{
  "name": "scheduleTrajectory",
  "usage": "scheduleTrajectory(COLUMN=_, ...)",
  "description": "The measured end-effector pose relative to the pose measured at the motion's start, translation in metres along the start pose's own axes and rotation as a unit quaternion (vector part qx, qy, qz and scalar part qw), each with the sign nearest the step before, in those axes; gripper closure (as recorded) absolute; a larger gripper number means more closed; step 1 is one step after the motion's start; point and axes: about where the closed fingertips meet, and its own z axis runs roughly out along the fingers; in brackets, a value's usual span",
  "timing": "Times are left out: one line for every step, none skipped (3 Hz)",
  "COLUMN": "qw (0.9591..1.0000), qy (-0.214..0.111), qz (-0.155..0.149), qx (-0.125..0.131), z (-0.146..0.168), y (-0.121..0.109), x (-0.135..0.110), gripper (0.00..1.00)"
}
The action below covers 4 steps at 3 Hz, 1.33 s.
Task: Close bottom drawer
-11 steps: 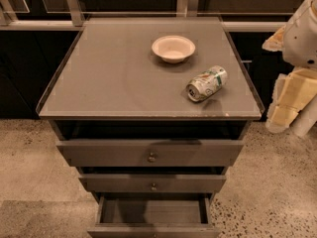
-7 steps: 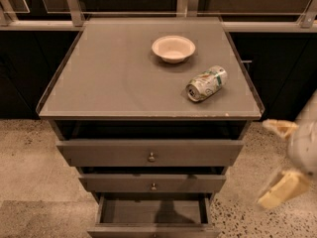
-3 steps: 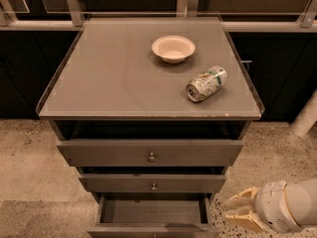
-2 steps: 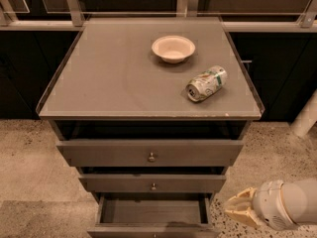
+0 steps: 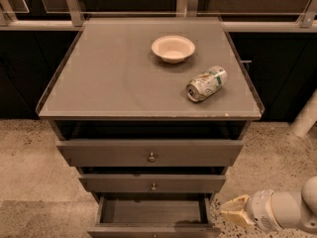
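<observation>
The bottom drawer [image 5: 151, 213] is the lowest of three grey-brown drawers and is pulled out; its empty inside shows and its front panel [image 5: 153, 230] lies at the picture's bottom edge, knob out of view. My gripper [image 5: 233, 212] is low at the right, just beside the drawer's right front corner, its cream fingertips pointing left toward it. It holds nothing that I can see. The middle drawer [image 5: 152, 184] and the top drawer [image 5: 151, 153] sit above, each slightly out.
A cream bowl [image 5: 173, 48] and a can lying on its side [image 5: 206, 83] rest on the cabinet top [image 5: 109, 78]. Speckled floor [image 5: 34, 182] lies on both sides. A white post [image 5: 306, 116] stands at the right.
The arm came down from the upper right to floor level beside the bottom drawer. In the last second the gripper was still moving there. The drawer has not moved.
</observation>
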Motion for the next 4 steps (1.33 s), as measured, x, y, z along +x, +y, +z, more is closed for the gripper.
scheduleTrajectory(qw=0.9984, qy=0.002, qz=0.046, qx=-0.032, z=0.043, y=-0.017, x=0.031, gripper=1.00)
scheduleTrajectory(qw=0.9924, qy=0.021, qz=0.100, qx=-0.069, z=0.080, y=-0.025, x=0.064, gripper=1.00)
scheduleTrajectory(qw=0.9914, qy=0.022, qz=0.105, qx=-0.075, z=0.085, y=-0.022, x=0.069, gripper=1.00)
scheduleTrajectory(qw=0.9915, qy=0.022, qz=0.104, qx=-0.075, z=0.085, y=-0.022, x=0.069, gripper=1.00)
